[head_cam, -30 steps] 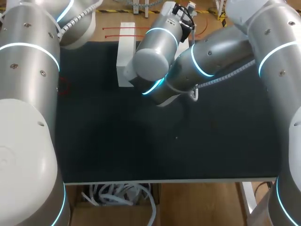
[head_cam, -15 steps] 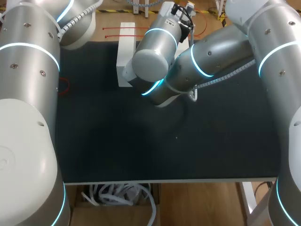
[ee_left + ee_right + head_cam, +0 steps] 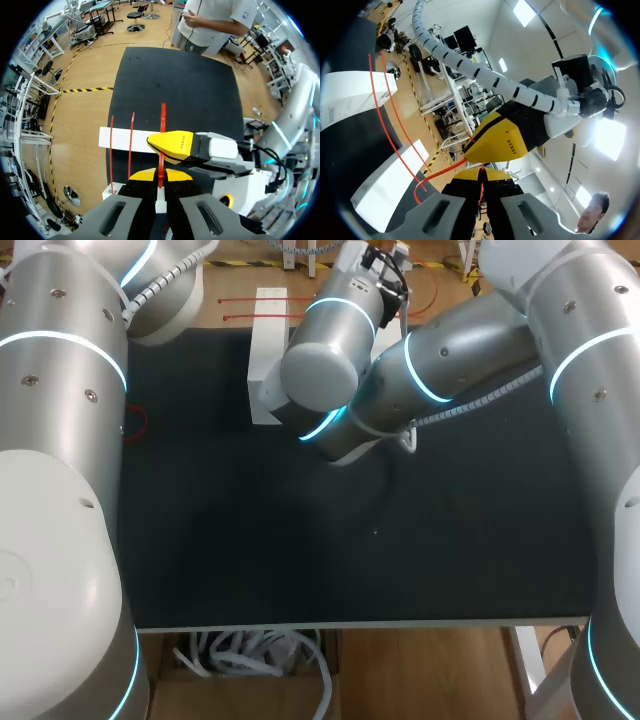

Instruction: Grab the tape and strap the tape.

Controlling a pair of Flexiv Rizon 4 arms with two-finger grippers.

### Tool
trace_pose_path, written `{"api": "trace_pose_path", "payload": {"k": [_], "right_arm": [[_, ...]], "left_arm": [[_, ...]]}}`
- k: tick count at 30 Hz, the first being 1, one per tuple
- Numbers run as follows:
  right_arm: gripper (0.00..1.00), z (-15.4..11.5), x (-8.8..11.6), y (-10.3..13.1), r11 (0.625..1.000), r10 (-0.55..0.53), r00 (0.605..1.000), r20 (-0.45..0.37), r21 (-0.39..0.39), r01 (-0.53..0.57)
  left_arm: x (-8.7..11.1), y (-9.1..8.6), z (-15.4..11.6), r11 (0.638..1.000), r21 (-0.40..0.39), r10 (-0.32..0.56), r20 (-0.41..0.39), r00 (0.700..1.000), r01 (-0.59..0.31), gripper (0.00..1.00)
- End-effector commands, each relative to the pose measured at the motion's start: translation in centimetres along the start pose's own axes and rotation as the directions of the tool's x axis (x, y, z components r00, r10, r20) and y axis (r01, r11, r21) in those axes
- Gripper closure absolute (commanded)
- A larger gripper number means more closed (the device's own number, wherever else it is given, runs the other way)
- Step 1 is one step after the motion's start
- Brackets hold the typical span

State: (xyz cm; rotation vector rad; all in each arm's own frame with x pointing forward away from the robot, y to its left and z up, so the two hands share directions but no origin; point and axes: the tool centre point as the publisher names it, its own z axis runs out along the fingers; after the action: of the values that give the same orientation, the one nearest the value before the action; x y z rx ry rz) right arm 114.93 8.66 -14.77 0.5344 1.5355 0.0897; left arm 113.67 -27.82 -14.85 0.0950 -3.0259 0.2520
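A thin red tape (image 3: 162, 117) runs up between the yellow tips of my left gripper (image 3: 160, 175), which is shut on it. The other arm's yellow fingertip (image 3: 175, 144) sits right against the same tape just ahead. In the right wrist view my right gripper (image 3: 481, 176) is shut on the red tape (image 3: 442, 171), which curls out into a loop beside it, and the left gripper's yellow finger (image 3: 505, 140) is close ahead. From the head view both grippers meet at the table's far edge, mostly hidden behind my right arm (image 3: 330, 350).
A white block (image 3: 268, 340) stands at the far middle of the black table (image 3: 300, 540). Two more red tapes (image 3: 131, 145) lie across the white block (image 3: 120, 138). A small red loop (image 3: 135, 423) lies at the table's left edge.
My right arm's wrist has shifted slightly to the left. Both grippers have stayed shut on the tape.
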Motion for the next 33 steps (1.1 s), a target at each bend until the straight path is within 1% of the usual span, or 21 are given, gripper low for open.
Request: {"api": "trace_pose_path", "payload": {"k": [1, 33], "right_arm": [[1.0, 0.04, -0.17, 0.3, 1.0, -0.001, 1.0, -0.007, 0.0, 0.001], [1.0, -0.21, 0.76, 0.94, 0.999, 0.007, 0.999, -0.052, -0.034, -0.009]], "left_arm": [[-0.61, -0.37, -0.34, 1.0, -0.011, 0.0, -0.016, 1.0, 0.0, 1.0], [-0.61, -0.37, -0.34, 1.0, -0.011, 0.0, -0.016, 1.0, 0.0, 1.0]]}}
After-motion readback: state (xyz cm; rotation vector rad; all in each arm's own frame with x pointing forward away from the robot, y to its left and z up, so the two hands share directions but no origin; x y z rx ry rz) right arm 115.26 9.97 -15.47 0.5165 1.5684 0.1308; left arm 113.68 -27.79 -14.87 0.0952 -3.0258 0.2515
